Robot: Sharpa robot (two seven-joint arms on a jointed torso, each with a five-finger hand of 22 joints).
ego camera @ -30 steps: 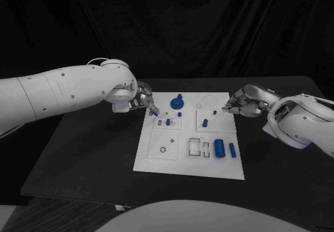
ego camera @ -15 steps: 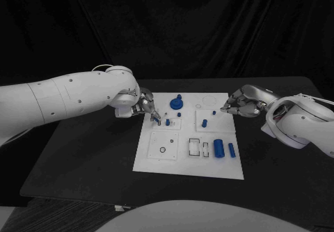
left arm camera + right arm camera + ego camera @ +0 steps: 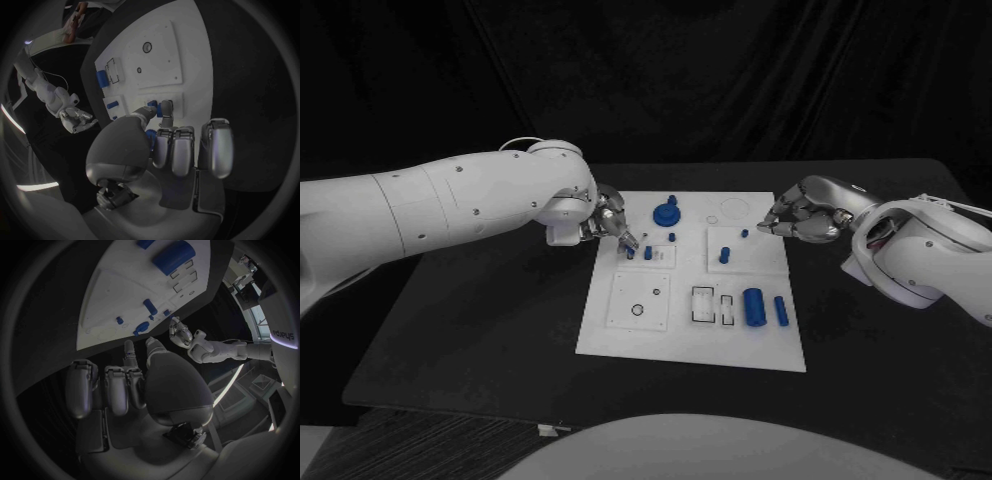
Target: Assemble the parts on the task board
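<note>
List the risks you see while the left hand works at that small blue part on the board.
1. The left hand pinches a small blue part at its fingertips; a shallow pinch like that could slip or tilt the part as it goes in.
2. Another blue peg stands right beside it, so the fingers may knock it.
3. The task board looks unclamped; a sideways push could slide it.

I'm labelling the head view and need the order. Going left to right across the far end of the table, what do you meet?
Left hand → small blue part at its fingertips → blue round knobbed part → blue peg → right hand.
</note>
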